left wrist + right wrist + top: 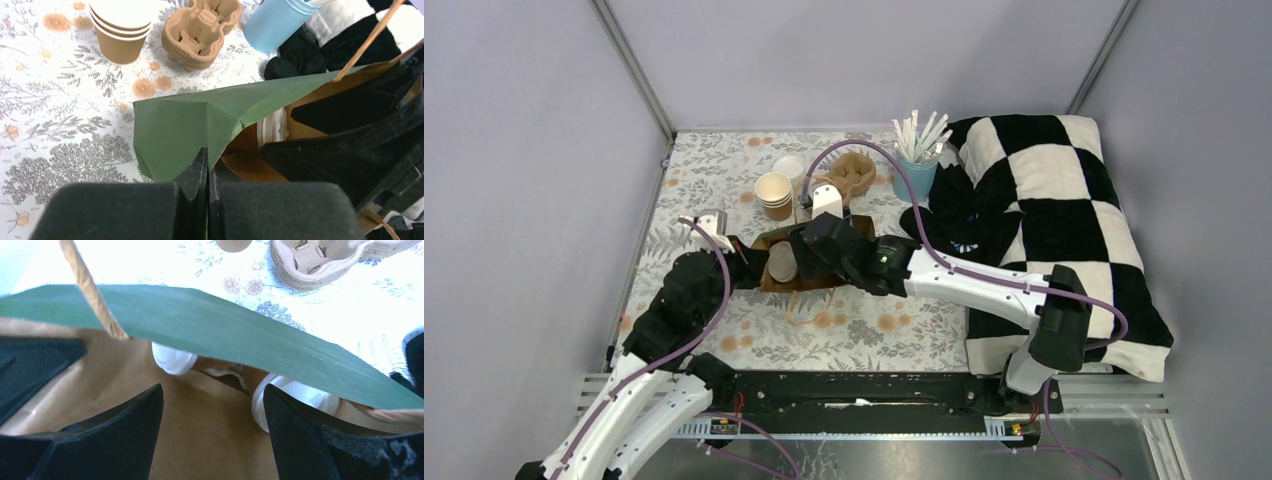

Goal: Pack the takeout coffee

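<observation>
A green paper bag (185,130) with a brown inside stands upright mid-table (809,280). My left gripper (207,165) is shut on its top edge and holds the mouth apart. Two takeout coffee cups sit deep inside the bag. Their white lids show in the right wrist view, one (174,360) further in and one (300,397) beside my right finger. The left wrist view shows one lid (272,131). My right gripper (212,395) stands open inside the bag mouth with nothing between its fingers.
Behind the bag stand a stack of empty kraft cups (774,195), a brown pulp carrier (849,175) and a light-blue cup of white straws (916,170). A black-and-white chequered blanket (1054,200) fills the right side. The bag's twisted paper handle (90,290) crosses the opening.
</observation>
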Robot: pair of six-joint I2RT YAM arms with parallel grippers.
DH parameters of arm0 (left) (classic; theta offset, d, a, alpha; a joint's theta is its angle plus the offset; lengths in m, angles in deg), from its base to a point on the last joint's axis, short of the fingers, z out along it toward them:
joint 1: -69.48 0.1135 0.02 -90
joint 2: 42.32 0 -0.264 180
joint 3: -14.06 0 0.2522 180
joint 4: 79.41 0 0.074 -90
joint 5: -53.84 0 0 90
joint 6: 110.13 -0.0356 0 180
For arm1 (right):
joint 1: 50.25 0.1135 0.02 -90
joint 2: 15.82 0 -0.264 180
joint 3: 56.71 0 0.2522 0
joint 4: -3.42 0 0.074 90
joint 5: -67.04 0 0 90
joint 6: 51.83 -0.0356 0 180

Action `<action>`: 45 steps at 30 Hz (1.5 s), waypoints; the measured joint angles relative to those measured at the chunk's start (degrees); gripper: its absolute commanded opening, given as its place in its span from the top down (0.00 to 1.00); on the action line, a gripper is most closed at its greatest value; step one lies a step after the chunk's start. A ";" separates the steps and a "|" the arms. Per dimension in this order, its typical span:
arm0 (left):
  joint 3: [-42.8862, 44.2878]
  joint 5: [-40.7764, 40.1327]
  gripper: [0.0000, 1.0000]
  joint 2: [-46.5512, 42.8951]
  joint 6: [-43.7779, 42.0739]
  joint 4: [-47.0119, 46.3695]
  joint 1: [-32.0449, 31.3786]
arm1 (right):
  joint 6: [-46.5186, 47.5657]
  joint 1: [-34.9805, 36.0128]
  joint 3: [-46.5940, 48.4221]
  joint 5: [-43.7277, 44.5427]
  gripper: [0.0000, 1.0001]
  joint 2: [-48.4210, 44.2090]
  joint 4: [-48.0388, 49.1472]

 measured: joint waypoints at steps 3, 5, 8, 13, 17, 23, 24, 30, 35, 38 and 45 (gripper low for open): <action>-1.95 0.31 1.00 -2.38 1.14 0.35 0.00 | -2.86 0.59 0.70 1.25 0.30 1.66 -0.04; -2.54 0.50 1.00 -3.80 1.86 0.94 0.00 | -4.83 1.18 0.68 1.60 0.33 2.54 -0.52; -2.67 1.09 1.00 -5.66 3.08 1.53 0.00 | -7.15 1.99 0.68 2.43 0.36 3.34 -1.53; -5.81 1.99 1.00 -8.72 4.46 0.92 0.00 | -9.60 3.72 0.68 3.93 0.36 3.69 -3.91; -8.26 2.23 1.00 -9.68 4.59 -1.22 0.00 | -10.93 5.66 -0.35 4.50 0.36 3.65 -5.14; -10.01 3.39 1.00 -9.64 4.57 -4.31 0.00 | -13.90 8.04 -2.84 6.69 0.34 3.61 -7.78; -10.21 3.67 1.00 -9.64 4.59 -4.50 0.00 | -14.60 8.20 -3.39 7.50 0.33 3.61 -7.96; -10.47 5.60 1.00 -9.75 4.90 -4.87 0.00 | -15.67 8.22 -3.21 11.96 0.26 3.72 -7.61; -10.49 6.19 1.00 -10.45 5.49 -4.79 0.00 | -16.02 7.23 0.39 13.60 0.22 5.60 -4.81; -10.49 6.40 1.00 -10.67 5.81 -4.70 0.00 | -16.76 6.19 2.03 14.67 0.22 7.56 -2.56; -10.93 6.60 1.00 -11.21 6.32 -4.59 0.02 | -17.51 5.31 2.82 15.85 0.29 12.09 2.47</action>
